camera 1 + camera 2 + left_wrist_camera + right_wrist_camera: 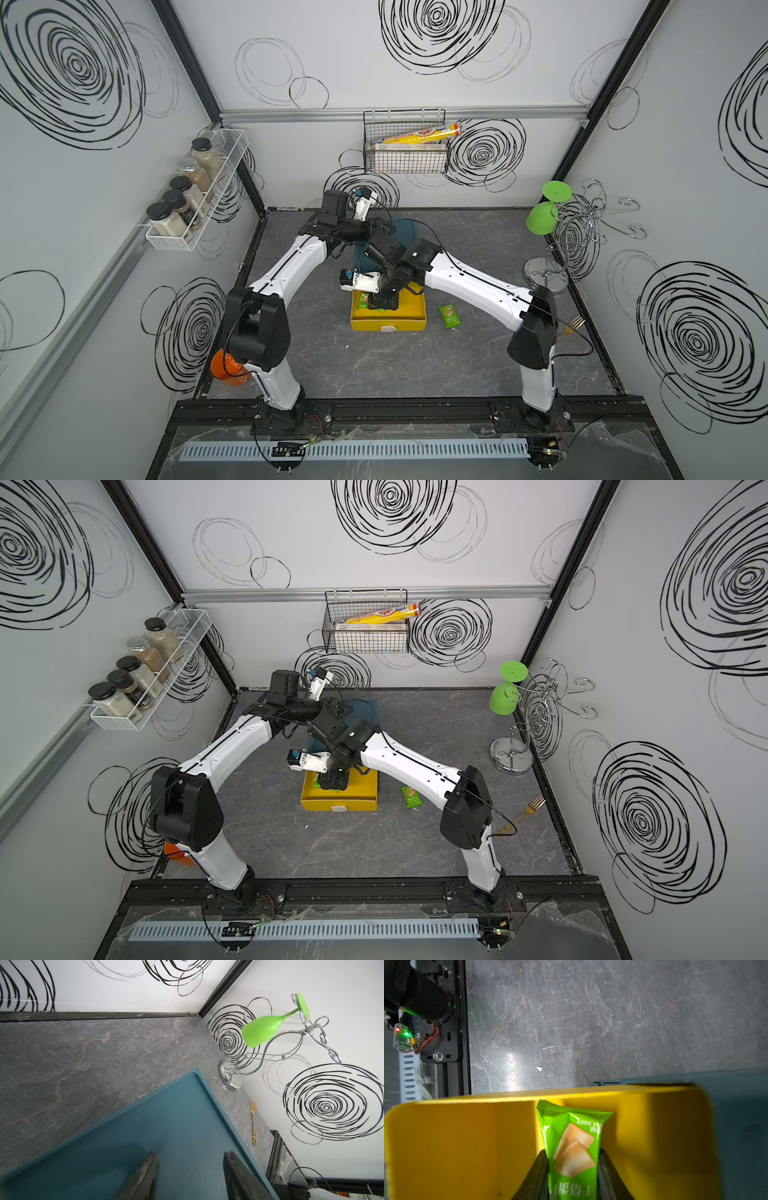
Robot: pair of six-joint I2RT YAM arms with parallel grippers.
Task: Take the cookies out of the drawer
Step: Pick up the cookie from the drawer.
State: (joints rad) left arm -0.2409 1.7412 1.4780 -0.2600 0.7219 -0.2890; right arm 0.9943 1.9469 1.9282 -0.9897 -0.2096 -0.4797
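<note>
We note the right claw (572,1151) pinching a green cookie packet (571,1132) inside the yellow drawer (456,1136), a finger on each long edge. The wrapper waists between them, and its far end, ahead of the fingertips, leans on the drawer wall. We would lift straight up until that end clears, squeezing no harder. A second green packet (449,316) lies outside the drawer, well clear of the claw. The left claw (190,1154) hangs spread and empty over the teal housing (166,1115).

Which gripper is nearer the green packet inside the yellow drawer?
Right. The right gripper clasps the green packet inside the yellow drawer; the left gripper hovers open above the teal cabinet top, behind the drawer.
</note>
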